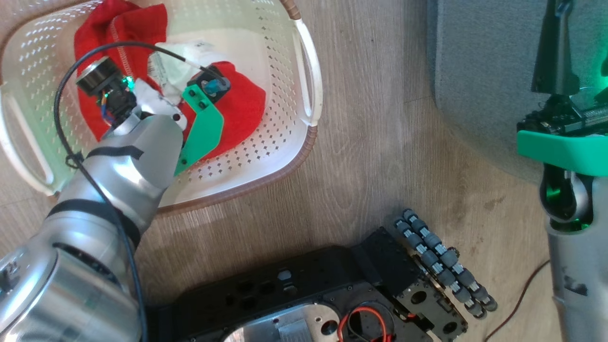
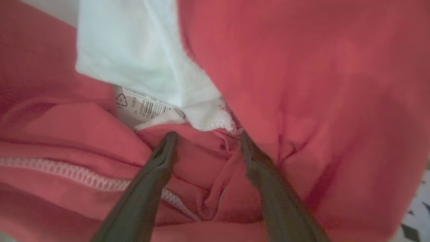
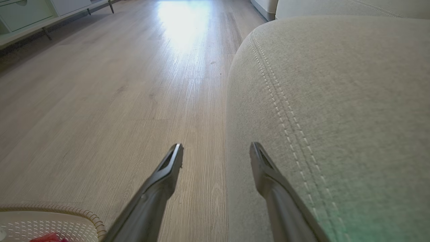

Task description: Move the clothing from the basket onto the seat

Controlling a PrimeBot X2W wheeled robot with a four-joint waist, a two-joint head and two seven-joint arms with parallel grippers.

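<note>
Wood floor carries everything. Seat, grey-green w/ double stitched seam, stands on it, apart from the basket, floor strip btwn them. Basket: cream, perforated, brown rim, white handles. Clothing all inside basket: one red bundle by its far wall, another by the wall w/ the handle nearest the seat. White band lies btwn them. My left pincer is down in the basket, jaws wide, tips either side of a red fold, nothing clamped. My right pincer wide too, empty, one finger over floor, other over seat's rounded corner. Contact w/ seat: can't tell. Barcode label peeks out under the white band.
</note>
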